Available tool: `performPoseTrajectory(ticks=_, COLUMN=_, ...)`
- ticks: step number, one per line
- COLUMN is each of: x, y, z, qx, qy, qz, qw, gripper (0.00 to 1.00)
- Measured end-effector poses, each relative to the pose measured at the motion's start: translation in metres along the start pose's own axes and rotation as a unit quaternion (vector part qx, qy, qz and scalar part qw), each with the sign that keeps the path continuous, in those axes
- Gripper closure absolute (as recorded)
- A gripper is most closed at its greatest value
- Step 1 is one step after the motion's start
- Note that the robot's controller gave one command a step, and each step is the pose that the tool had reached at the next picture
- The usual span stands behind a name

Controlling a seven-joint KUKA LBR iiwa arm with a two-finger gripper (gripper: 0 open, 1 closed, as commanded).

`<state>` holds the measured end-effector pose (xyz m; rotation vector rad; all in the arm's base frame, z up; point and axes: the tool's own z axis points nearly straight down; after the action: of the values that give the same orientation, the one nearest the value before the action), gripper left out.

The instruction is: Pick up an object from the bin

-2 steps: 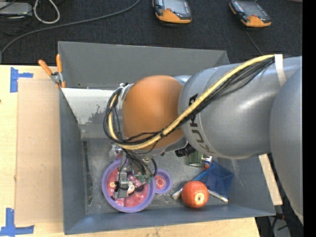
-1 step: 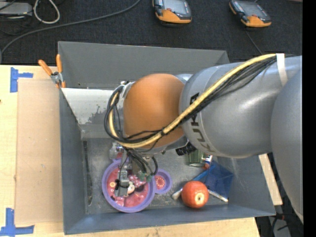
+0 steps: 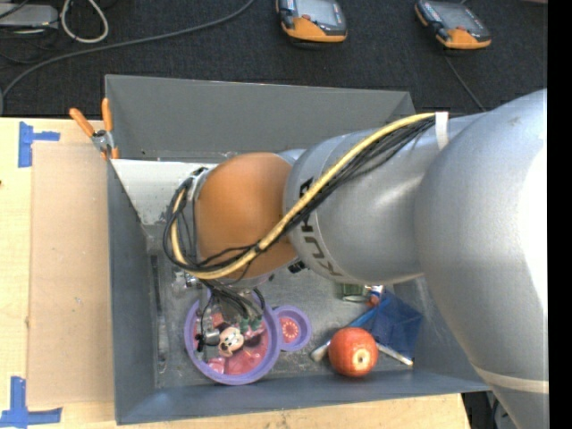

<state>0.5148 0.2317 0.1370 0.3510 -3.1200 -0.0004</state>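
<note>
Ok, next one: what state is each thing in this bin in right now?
end effector: down inside the purple bowl, near left of the bin.
purple bowl: upright on the bin floor, pink inside.
toy figure: small, lying in the bowl below the end effector.
purple disc: flat, at the bowl's right rim.
red apple: resting free on the floor.
blue piece: crumpled, partly under the arm.

I see obstacles lined up along the near wall of the bin point(image 3: 250, 119): a purple bowl point(image 3: 201, 357) near the near-left corner, a small purple disc point(image 3: 291, 327) just beside it, then a red apple point(image 3: 354, 351) and a blue piece point(image 3: 399, 318). The floor strip by the left wall holds a long, thin tool.
</note>
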Motion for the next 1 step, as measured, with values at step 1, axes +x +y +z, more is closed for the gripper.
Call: performPoseTrajectory(ticks=1, x=-0.0291, y=-0.0084, z=0.0688, qx=0.0, qy=-0.0023, qz=-0.16, qw=0.9871, gripper=0.0)
